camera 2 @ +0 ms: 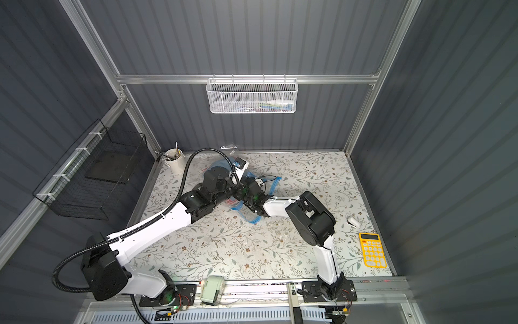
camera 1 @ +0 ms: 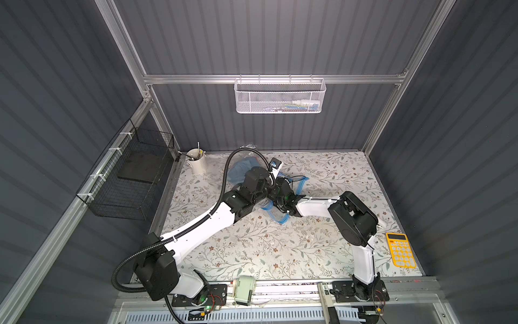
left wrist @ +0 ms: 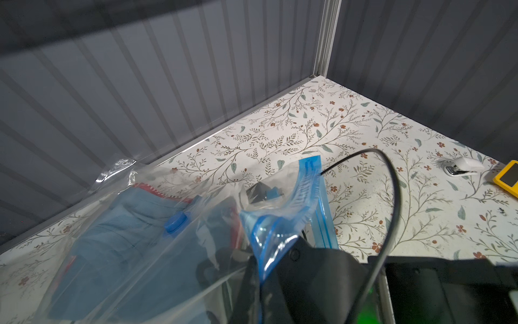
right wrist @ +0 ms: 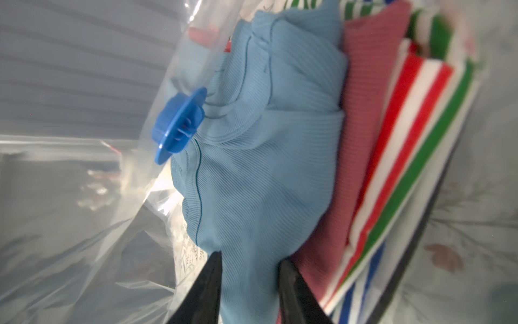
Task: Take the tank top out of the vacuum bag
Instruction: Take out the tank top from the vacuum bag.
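- Tank top (right wrist: 266,140): light blue, ribbed and folded. It is inside the bag (left wrist: 157,280), which lies on the table (camera 1: 252,252) toward its far edge, left of the middle.
- Nearest you is the bag's mouth. The blue zip strip (camera 1: 280,218) points at the near-right corner, so the bag's long axis runs from there back toward the far-left corner.
- Your left gripper (left wrist: 263,273) is clamped tight on the upper lip of the zip strip and holds the mouth lifted open.
- Your right gripper (right wrist: 249,258) reaches in through that mouth. Its jaws stand narrow, with a fold of the tank top's near end between them.
- From that fold the tank top stretches straight ahead, deeper into the bag. The right arm is the one on it, and I judge the way out is backward along the long axis, toward the near-right corner.
- A pink garment (right wrist: 364,112) and a striped cloth (right wrist: 406,126) are stacked against the tank top, touching it. Only blue fabric shows between the jaws, but I judge the neighbours could drag along by friction.
- The valve cap (right wrist: 179,126) sits on the upper film over the tank top's other side, and the film could snag there.
- Farthest off, the bag's closed end lies by the table's far edge.
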